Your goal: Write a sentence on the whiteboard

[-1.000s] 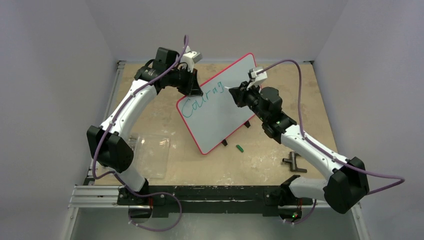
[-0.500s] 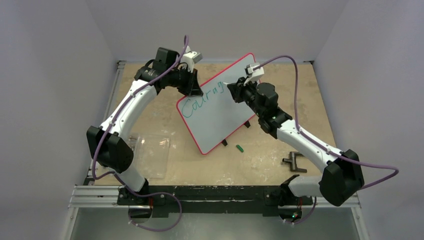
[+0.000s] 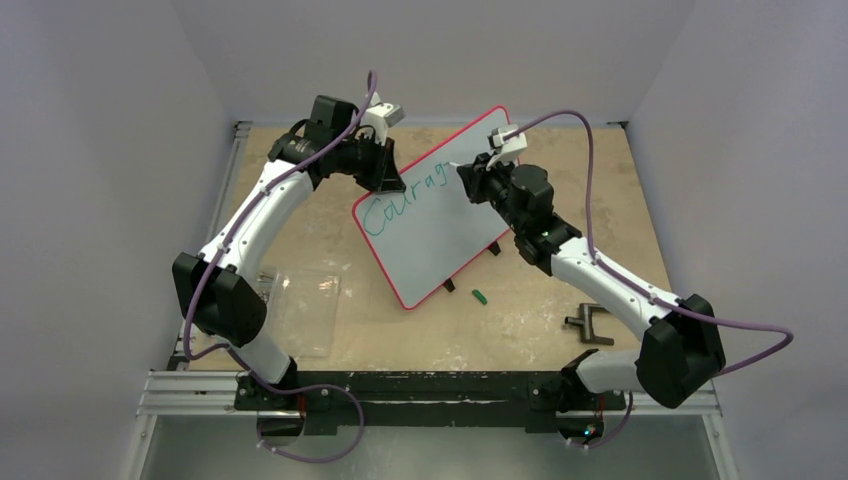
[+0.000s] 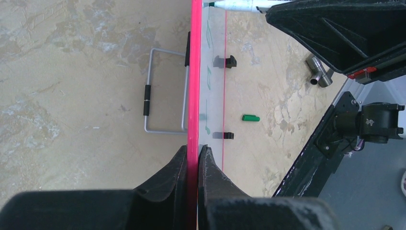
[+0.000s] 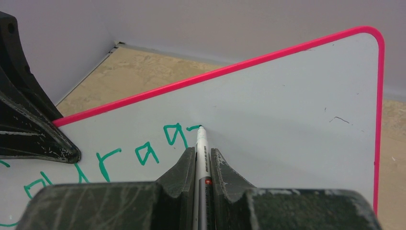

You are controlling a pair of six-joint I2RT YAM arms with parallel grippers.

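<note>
The whiteboard (image 3: 440, 225) with a red-pink rim stands tilted in the middle of the table. My left gripper (image 3: 385, 178) is shut on its upper left rim, seen edge-on in the left wrist view (image 4: 195, 96). Teal writing (image 3: 405, 197) on it reads "Courag" and shows in the right wrist view (image 5: 143, 153). My right gripper (image 3: 468, 178) is shut on a white marker (image 5: 201, 158). The marker tip touches the whiteboard (image 5: 297, 110) at a short teal stroke just right of the "g".
A green marker cap (image 3: 479, 296) lies on the table below the board, also in the left wrist view (image 4: 250, 118). A clear plastic sheet (image 3: 305, 305) lies at the left. A grey metal T-piece (image 3: 588, 325) lies at the right. The board's wire stand (image 4: 165, 103) is behind it.
My right gripper has moved a little along the board with the marker, and a short stroke has appeared after the "g". The left arm has not moved.
</note>
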